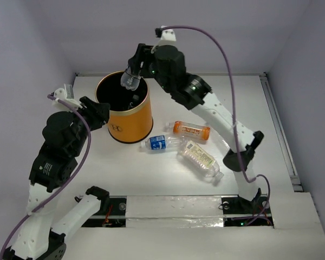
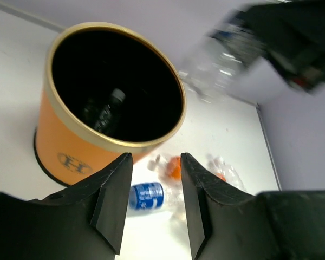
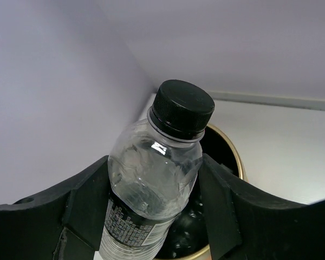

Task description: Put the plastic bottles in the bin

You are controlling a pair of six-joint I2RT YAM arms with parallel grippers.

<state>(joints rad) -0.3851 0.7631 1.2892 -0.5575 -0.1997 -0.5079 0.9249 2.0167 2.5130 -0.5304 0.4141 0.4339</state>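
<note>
The orange bin point(image 1: 131, 120) stands upright at the back left of the table. My right gripper point(image 1: 134, 75) is shut on a clear bottle point(image 1: 130, 80) with a black cap and a dark label, and holds it over the bin's mouth. In the right wrist view that bottle point(image 3: 151, 184) sits between the fingers point(image 3: 216, 200), with the bin's rim point(image 3: 234, 154) below. My left gripper point(image 1: 97, 112) is open and empty beside the bin's left side. Four bottles lie right of the bin: orange label point(image 1: 191, 130), blue label point(image 1: 161, 143), cream label point(image 1: 200, 159), and a clear one partly hidden under my right arm. Another bottle point(image 2: 105, 111) lies inside the bin point(image 2: 59, 149).
Pale walls close in the table at the back and both sides. A raised rail point(image 1: 279, 130) runs along the table's right edge. My right arm point(image 1: 222, 116) stretches over the table behind the lying bottles. A purple cable point(image 1: 227, 59) arches above it.
</note>
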